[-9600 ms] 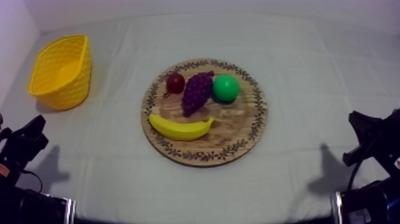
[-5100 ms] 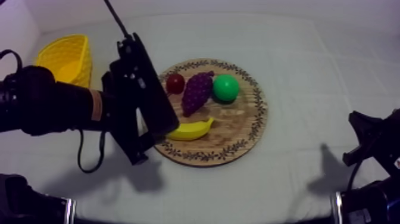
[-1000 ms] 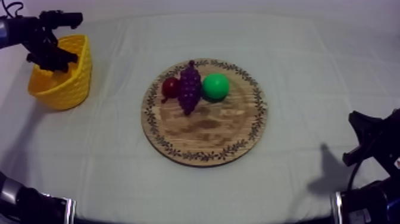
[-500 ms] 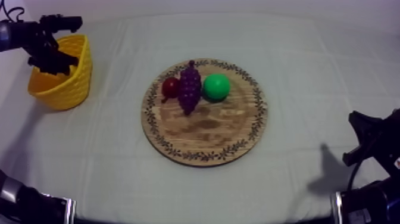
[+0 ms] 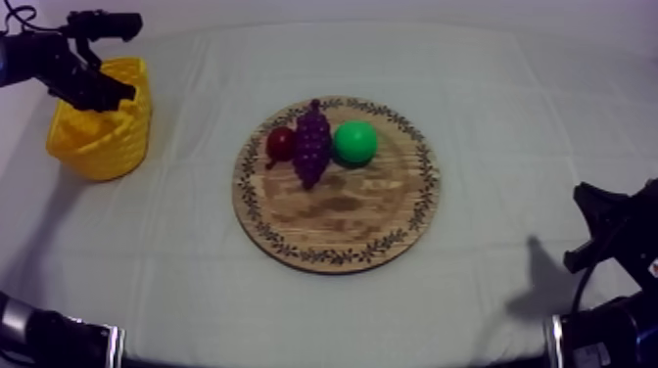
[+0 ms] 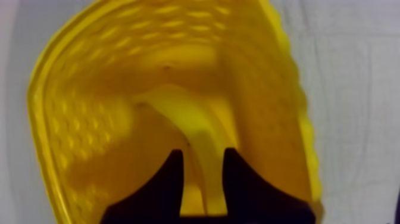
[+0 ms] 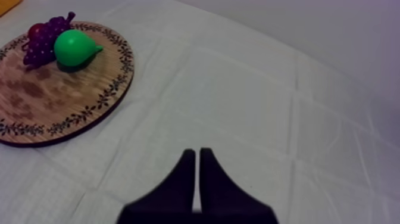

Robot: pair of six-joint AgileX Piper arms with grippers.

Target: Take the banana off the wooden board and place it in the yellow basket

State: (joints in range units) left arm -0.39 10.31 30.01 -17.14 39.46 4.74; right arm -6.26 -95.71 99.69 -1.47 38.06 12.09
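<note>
My left gripper (image 6: 203, 154) has two matte black fingers (image 6: 166, 186). Each finger is straight on its inner side and sloped on its outer side, and it grows wider toward one broad black base (image 6: 208, 215). My right gripper (image 7: 197, 151) has fingers of the same shape and colour. From above, my left arm (image 5: 41, 65) and my right arm (image 5: 612, 230) are black and blocky, and a pale grey band (image 5: 115, 343) crosses each near its foot.
</note>
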